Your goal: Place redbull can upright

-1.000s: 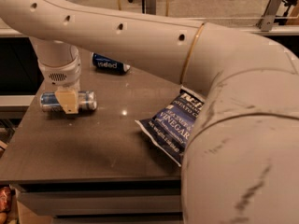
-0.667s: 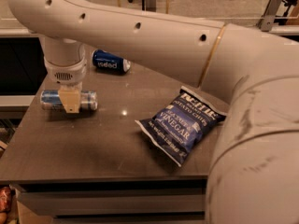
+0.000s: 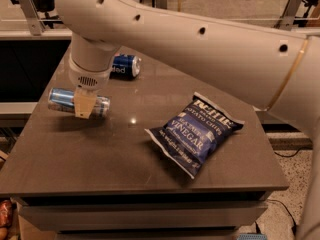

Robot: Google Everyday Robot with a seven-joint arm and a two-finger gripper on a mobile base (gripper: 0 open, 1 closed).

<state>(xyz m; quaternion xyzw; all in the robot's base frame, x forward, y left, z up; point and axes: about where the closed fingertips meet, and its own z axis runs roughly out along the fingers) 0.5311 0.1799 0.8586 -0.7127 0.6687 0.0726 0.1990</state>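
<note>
The redbull can, slim and silver-and-blue, lies horizontal in my gripper over the left side of the dark table. A tan finger crosses the can's middle, and the gripper is shut on it. The can hangs a little above the tabletop, with its shadow on the surface just below. The white arm reaches in from the upper right and comes down onto the can from above.
A shorter dark blue can lies on its side at the back of the table. A blue vinegar chips bag lies flat at centre right. The table's left and front edges are close by. A rail runs behind.
The can has risen slightly off the tabletop in the gripper's grip. The arm has swung up and away, uncovering the chips bag and the table's right side.
</note>
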